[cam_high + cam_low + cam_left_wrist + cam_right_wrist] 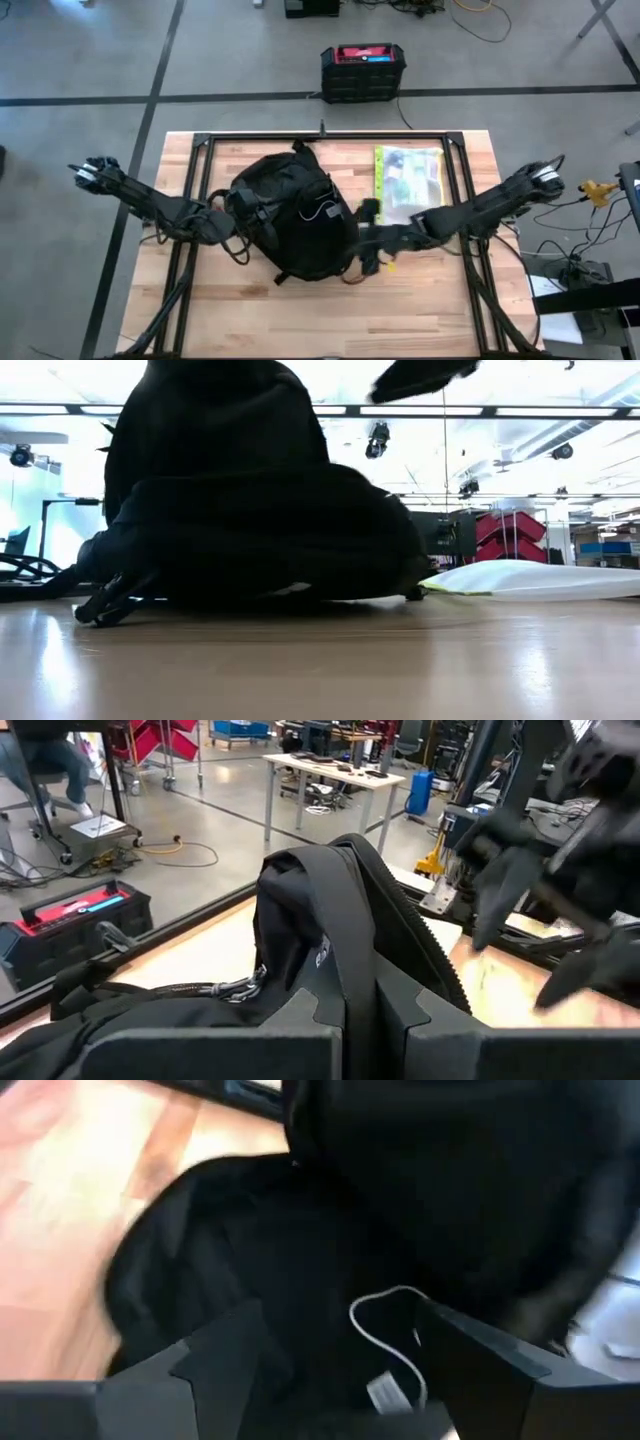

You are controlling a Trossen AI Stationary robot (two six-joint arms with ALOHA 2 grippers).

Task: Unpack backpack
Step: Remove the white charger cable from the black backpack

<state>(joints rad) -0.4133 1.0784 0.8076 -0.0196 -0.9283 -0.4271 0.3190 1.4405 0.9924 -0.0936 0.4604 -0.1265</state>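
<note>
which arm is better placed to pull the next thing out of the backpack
Probably the right. Its tool is open over the backpack beside a white cord. The left tool is shut on the backpack's fabric at the other side, so it looks better suited to holding the bag.

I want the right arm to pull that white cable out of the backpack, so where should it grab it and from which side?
Grip the white cable at its raised loop, which arches clear of the black fabric; the rest lies flat or hidden. Come from above, through the backpack opening that the right gripper already faces, fingers straddling the loop. The left gripper is at the bag's other side.
</note>
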